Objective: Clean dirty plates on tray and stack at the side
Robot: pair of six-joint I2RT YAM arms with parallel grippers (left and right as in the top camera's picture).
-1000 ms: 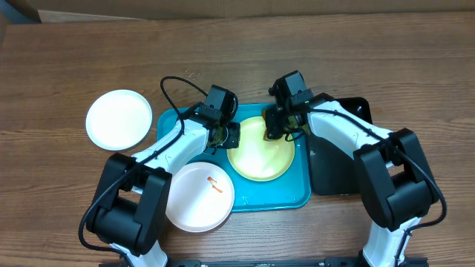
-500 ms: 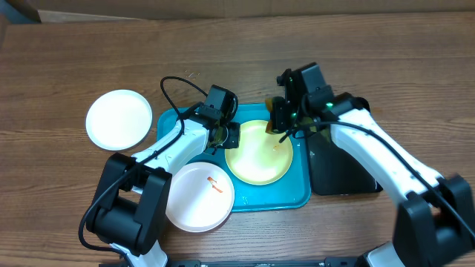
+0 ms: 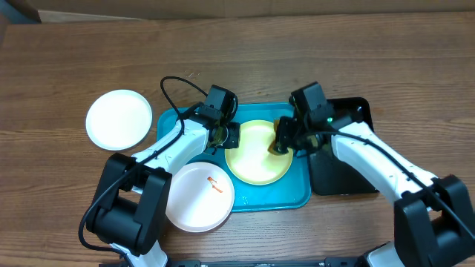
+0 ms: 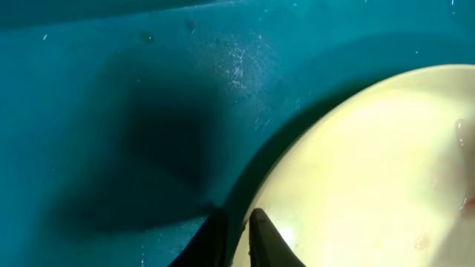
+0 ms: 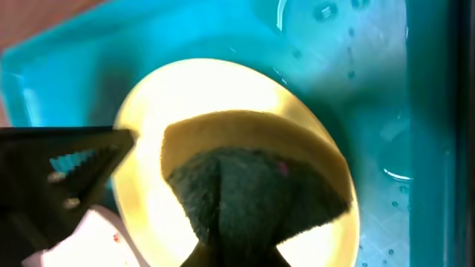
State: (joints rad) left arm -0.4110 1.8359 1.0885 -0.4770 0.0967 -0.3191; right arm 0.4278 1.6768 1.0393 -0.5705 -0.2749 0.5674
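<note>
The pale yellow plate (image 3: pixel 260 154) lies on the turquoise tray (image 3: pixel 286 194). My left gripper (image 3: pixel 227 138) is shut on the plate's left rim (image 4: pixel 312 141), one finger under and one over. My right gripper (image 3: pixel 283 142) is shut on a dark green and yellow sponge (image 5: pixel 256 196) and holds it above the yellow plate (image 5: pixel 148 119) near its right side. A white plate with an orange smear (image 3: pixel 199 196) lies at the tray's front left edge. A clean white plate (image 3: pixel 119 119) lies on the table left of the tray.
A glossy black tray (image 3: pixel 341 167) sits right of the turquoise tray, under my right arm. A black cable (image 3: pixel 174 83) loops behind my left arm. The tray floor (image 4: pixel 111 111) is wet with droplets.
My right gripper has moved with the sponge from the plate's far edge towards the front and right, and up. My left gripper has held still on the rim.
</note>
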